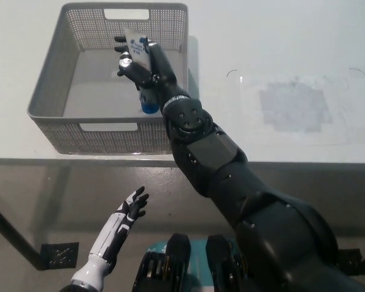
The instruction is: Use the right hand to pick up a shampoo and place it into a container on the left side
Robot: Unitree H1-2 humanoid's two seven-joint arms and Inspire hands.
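In the head view the black right hand (140, 66) reaches over the open top of the grey mesh container (52, 85), which stands on the left part of the white table (280, 36). Its fingers are closed around the shampoo (138, 50), a white tube with blue print and a blue cap (148, 107). The tube is held roughly upright with a slight tilt, flat crimped end at the top and cap pointing down into the container, near the right wall. The cap sits low inside the basket; whether it touches the floor of the container cannot be told from this angle. The black right arm runs from the bottom right of the picture diagonally up and left, crossing the near right corner of the container.

The container has perforated walls and cut-out handle slots in its near and far walls; its floor shows plain grey around the tube.

On the table to the right of the arm, well apart from the container, lies a faint greyish patch (292, 106) with a thin transparent outline around it.

The white left hand (126, 214) rests at the lower left, below the table edge and in front of it, palm held loosely with dark fingers spread apart and holding nothing
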